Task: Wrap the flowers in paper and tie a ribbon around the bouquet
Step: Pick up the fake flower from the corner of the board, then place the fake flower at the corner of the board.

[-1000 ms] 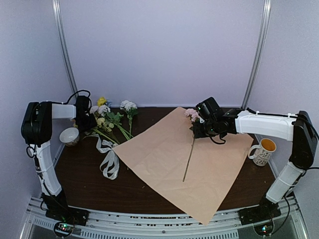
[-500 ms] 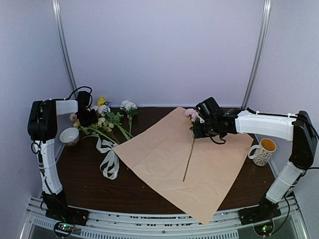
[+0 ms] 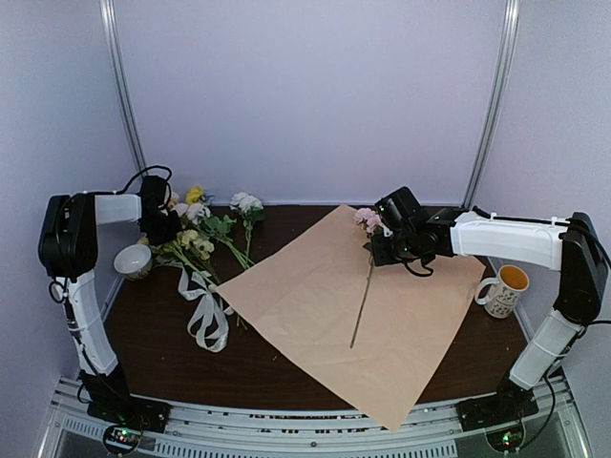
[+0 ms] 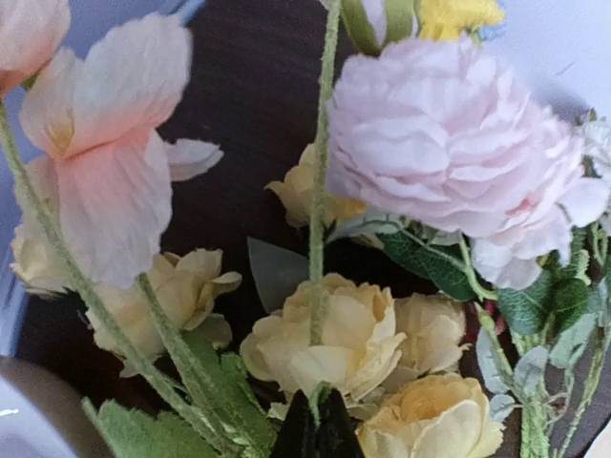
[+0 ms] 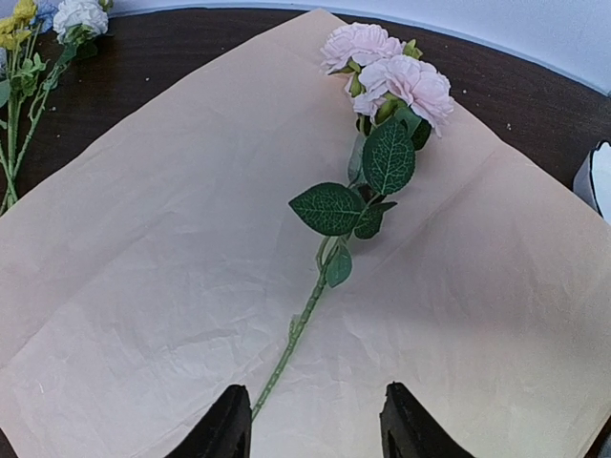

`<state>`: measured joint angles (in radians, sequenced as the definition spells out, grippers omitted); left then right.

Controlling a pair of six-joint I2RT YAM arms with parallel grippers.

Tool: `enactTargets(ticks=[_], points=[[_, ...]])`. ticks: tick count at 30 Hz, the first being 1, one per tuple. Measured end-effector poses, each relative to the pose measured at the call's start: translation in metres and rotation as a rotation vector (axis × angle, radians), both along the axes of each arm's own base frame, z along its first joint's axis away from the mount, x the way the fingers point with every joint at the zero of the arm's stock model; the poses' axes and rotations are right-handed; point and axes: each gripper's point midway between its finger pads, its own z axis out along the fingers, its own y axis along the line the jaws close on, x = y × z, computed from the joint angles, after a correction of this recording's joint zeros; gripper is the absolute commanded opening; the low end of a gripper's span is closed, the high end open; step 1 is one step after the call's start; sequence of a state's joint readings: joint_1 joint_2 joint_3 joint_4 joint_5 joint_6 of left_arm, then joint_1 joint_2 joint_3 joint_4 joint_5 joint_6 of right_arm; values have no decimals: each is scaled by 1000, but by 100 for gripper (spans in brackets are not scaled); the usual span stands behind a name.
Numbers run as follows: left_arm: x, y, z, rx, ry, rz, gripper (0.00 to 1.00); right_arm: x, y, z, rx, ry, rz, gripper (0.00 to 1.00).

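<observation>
Enclosure seen from above: plain pale lilac wall panels (image 3: 315,95) on three sides, two slim silver metal uprights (image 3: 122,95) at the rear corners, a dark brown wooden tabletop (image 3: 162,363), and a ribbed grey metal rail (image 3: 286,417) along its near edge. Lighting even, apparently diffuse.

**Tan paper, pastel blooms, dark wood**

The paper (image 3: 315,296) is plain kraft tan on a dark brown tabletop (image 3: 153,334). The bloom (image 5: 387,76) lying on it is pale pink, with a green stem and dark green veined leaves. The flowers (image 3: 205,229) at the far left corner are yellow, white, pink and blue. The ribbon (image 3: 205,310) is cream-white. The mug (image 3: 501,291) is white, orange inside; the bowl (image 3: 132,260) is white.
</observation>
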<state>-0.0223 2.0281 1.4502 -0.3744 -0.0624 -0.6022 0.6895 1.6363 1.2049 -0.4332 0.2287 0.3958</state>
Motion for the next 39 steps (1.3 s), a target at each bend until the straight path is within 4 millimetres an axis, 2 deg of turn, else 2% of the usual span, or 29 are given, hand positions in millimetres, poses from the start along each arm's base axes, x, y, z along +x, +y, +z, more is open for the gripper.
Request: enactTargets(ticks=[3, 9, 13, 16, 20, 24, 28, 31, 34, 36, 39], points=[[-1, 6, 36, 42, -68, 0, 0, 0, 0, 0, -1, 0, 0, 48], [-7, 18, 128, 141, -251, -7, 0, -1, -1, 1, -1, 1, 0, 48], [-13, 17, 167, 191, -343, -53, 0, -2, -2, 6, 5, -8, -1, 48], [-16, 7, 180, 209, -381, -138, 0, -3, -2, 10, 10, -13, -1, 48], [-21, -12, 185, 213, -392, -289, 0, -3, -3, 13, 15, -18, -1, 48], [-27, -20, 177, 224, -332, -370, 2, -4, -2, 13, 14, -16, 2, 48], [-21, -24, 163, 221, -266, -413, 46, -7, 1, 12, 13, -10, 14, 48], [-15, -29, 141, 192, -212, -444, 59, -10, 4, 12, 11, -6, 22, 49], [-17, -30, 121, 171, -142, -457, 62, -10, 3, 11, 9, -3, 23, 49], [-26, -28, 111, 166, -85, -451, 58, -11, 4, 11, 8, -1, 25, 49], [-44, -24, 99, 163, -33, -427, 57, -11, 4, 11, 9, 0, 25, 49]])
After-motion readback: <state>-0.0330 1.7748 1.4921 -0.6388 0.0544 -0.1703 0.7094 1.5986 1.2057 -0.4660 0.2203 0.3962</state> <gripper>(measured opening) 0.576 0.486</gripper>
